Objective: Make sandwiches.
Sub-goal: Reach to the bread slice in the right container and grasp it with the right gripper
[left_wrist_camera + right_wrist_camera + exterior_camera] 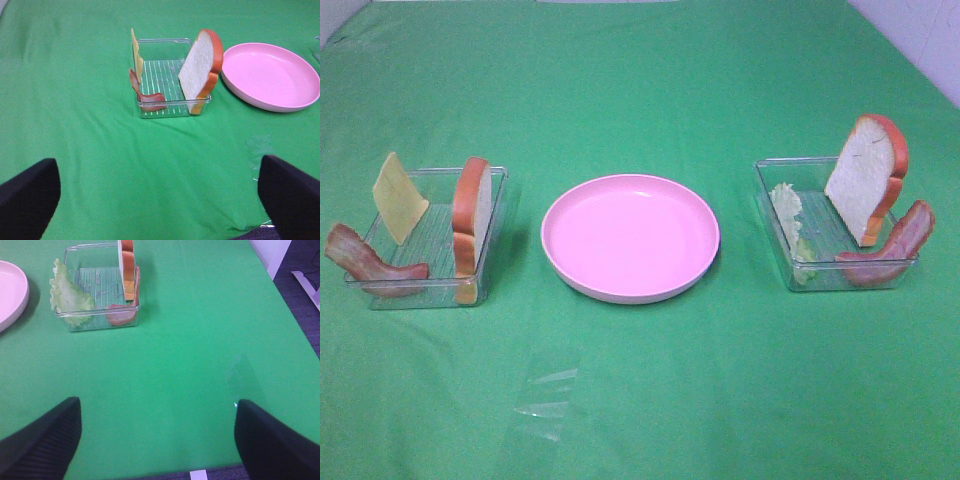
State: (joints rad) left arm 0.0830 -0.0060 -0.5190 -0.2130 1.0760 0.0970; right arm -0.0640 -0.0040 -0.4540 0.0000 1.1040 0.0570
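Note:
The left clear tray (pixel 500 178) holds a yellow cheese square (pixel 399 197), a bread slice (pixel 472 215) standing on edge and a bacon strip (pixel 370 264); the left wrist view shows the same bread (pixel 201 69), cheese (pixel 135 55) and bacon (pixel 145 95). The right tray (pixel 770 165) holds a lettuce leaf (pixel 790 215), a bread slice (pixel 865 180) and a bacon strip (pixel 890 250); the right wrist view shows lettuce (pixel 70 297), bread (pixel 127 270) and bacon (pixel 122 314). My left gripper (pixel 157 200) and right gripper (pixel 157 440) are both open over bare cloth, well short of the trays, holding nothing.
A round pink plate (pixel 630 236) sits between the two trays on the green cloth (pixel 640 400). A small piece of clear film (pixel 545 395) lies on the cloth in front of the plate. The table's right edge (pixel 285 305) shows in the right wrist view.

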